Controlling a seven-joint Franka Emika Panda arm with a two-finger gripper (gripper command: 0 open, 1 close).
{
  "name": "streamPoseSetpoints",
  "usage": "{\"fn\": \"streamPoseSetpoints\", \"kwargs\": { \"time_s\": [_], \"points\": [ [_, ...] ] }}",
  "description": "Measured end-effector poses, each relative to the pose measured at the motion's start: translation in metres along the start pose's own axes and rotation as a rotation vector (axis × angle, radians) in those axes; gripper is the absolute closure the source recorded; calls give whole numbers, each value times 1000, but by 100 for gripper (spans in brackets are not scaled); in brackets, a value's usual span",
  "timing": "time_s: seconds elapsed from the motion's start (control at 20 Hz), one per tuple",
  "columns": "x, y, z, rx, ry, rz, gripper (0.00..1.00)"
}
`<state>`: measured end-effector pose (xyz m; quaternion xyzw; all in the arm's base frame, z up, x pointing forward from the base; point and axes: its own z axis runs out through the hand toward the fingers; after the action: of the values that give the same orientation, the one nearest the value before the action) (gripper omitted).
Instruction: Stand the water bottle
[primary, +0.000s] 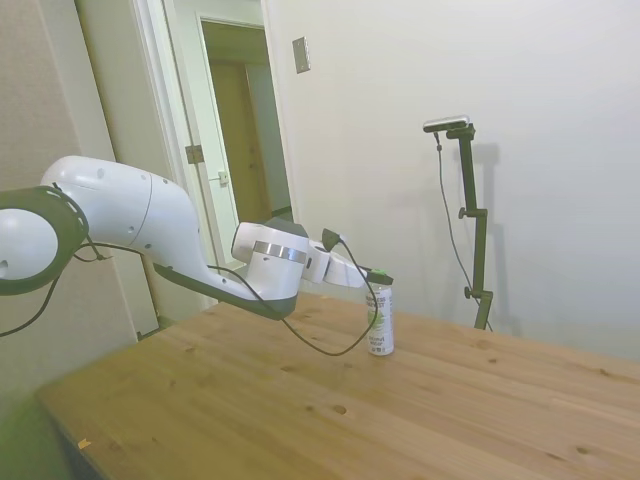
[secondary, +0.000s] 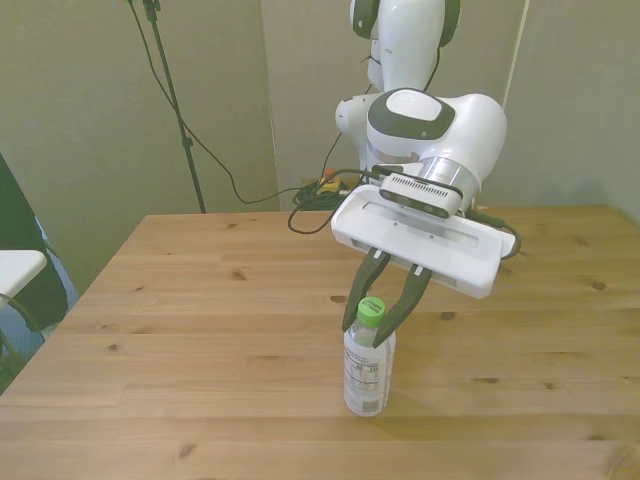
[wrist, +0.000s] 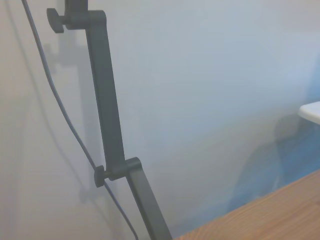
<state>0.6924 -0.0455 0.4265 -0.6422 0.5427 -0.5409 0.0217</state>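
We have the water bottle (secondary: 369, 366) upright on the table (secondary: 200, 330), near the middle. Gripper (secondary: 374, 322) fingers straddle the green cap, narrowly parted; contact unclear. Top grip likely steadies it while the base settles.

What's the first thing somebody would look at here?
Probably the big white robot arm leaning out over the wooden table. Its gripper is pinching the green cap of a little water bottle, which stands upright near the middle of the table. Nothing else sits on the tabletop near it.
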Motion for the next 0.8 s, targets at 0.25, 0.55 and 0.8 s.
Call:
{"fn": "streamPoseSetpoints", "kwargs": {
  "time_s": [0.25, 0.55, 0.8],
  "points": [
    [0, 6, -4, -11, -11, 4, 0],
    [4, 6, -15, -21, -37, 29, 0],
    [38, -9, -47, -39, -116, 56, 0]
  ]
}}
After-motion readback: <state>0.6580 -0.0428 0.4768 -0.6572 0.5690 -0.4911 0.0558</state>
